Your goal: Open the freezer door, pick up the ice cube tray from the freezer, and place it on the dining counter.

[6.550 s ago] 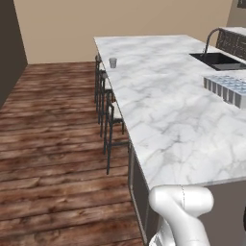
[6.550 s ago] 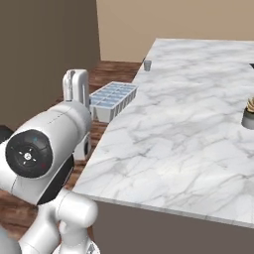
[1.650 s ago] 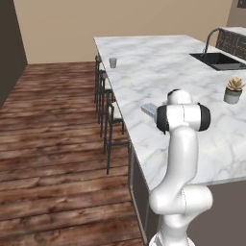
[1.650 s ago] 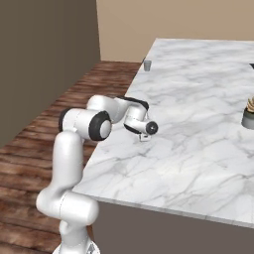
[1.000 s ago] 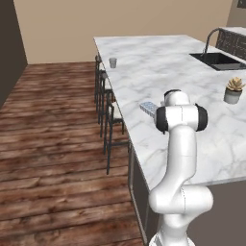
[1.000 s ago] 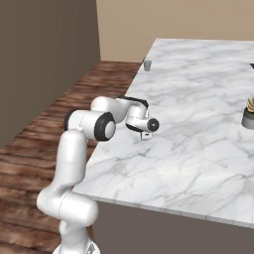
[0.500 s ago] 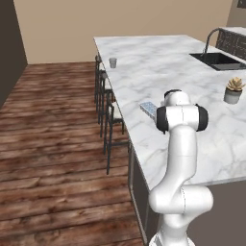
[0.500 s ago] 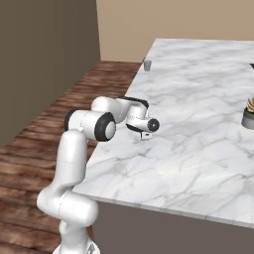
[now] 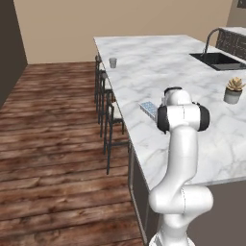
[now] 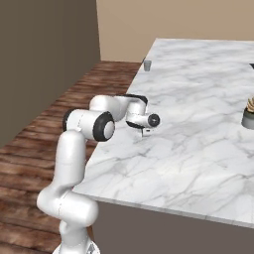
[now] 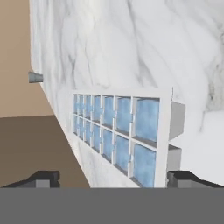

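The small pale blue-white ice cube tray (image 11: 124,135), a flat rectangle gridded into two rows of square cells, lies on the long white marble-patterned surface (image 9: 158,62) of the dining counter, close to its edge on the stool side; in the left base view a corner of it (image 9: 148,108) pokes out from behind the arm. It looks a light, rigid moulded thing with thin walls and a smooth rim, so it should lift easily but may slip or twist if pinched at one end. The safest hold seems to be across its narrow width near the middle, finger tips on the two long outer walls, keeping it level so the bluish contents stay in the cells.

The claw (image 11: 113,177) hangs just above the tray with its two dark finger tips spread wide on either side, touching nothing; it holds no object.

Compared with a second ago, the arm's pose is almost unchanged, but the fingers have parted and let go. Several seconds ago the tray was carried in the air beside the counter; now it rests on it.
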